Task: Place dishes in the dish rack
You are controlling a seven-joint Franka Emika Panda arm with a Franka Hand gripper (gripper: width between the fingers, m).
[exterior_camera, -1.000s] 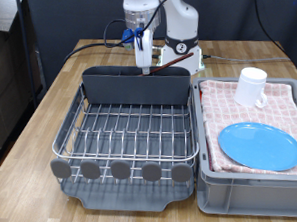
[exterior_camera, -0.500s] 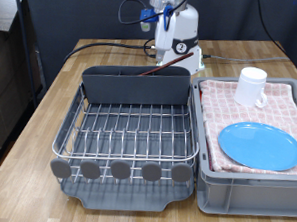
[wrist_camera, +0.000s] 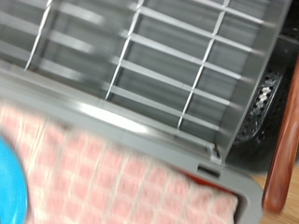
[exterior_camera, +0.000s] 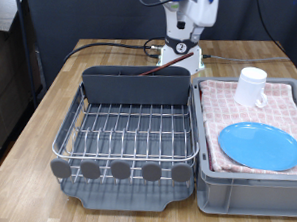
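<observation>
The dish rack (exterior_camera: pixel 129 127) stands on the wooden surface (exterior_camera: pixel 48 106) at the exterior view's left, its wire floor open to the camera and its dark caddy (exterior_camera: pixel 137 84) set across the far end. Just beside it, at the exterior view's right, sits a grey bin (exterior_camera: pixel 255 191) lined with a pink checkered cloth (exterior_camera: pixel 238 106). Two dishes rest on that cloth — the light-blue plate (exterior_camera: pixel 260 145) lying flat near the exterior view's bottom, and the white mug (exterior_camera: pixel 251 87) upside down beyond it, mouth down, well apart from the plate.

The wrist view shows the wooden spoon (wrist_camera: pixel 282 149): a reddish-brown shaft leaning beside the perforated wall of the caddy (wrist_camera: pixel 266 98). Its long axis leans far over to the exterior view's right, across the caddy's rim; the handle end is up, its rounded tip sticking out of the caddy. This suggests that the spoon is already stowed, while plate and mug are not yet racked.

The arm (exterior_camera: pixel 188 14) is high at the exterior view's top, beyond the rack. The pincer itself is in frame near the top of the exterior view, though no fingers appear in the wrist view — whether it is spread or pressed together cannot be told. The wrist view looks down across the rack's wires, the bin's rim and the cloth, with an edge of the plate (wrist_camera: pixel 9 187) in the corner.
</observation>
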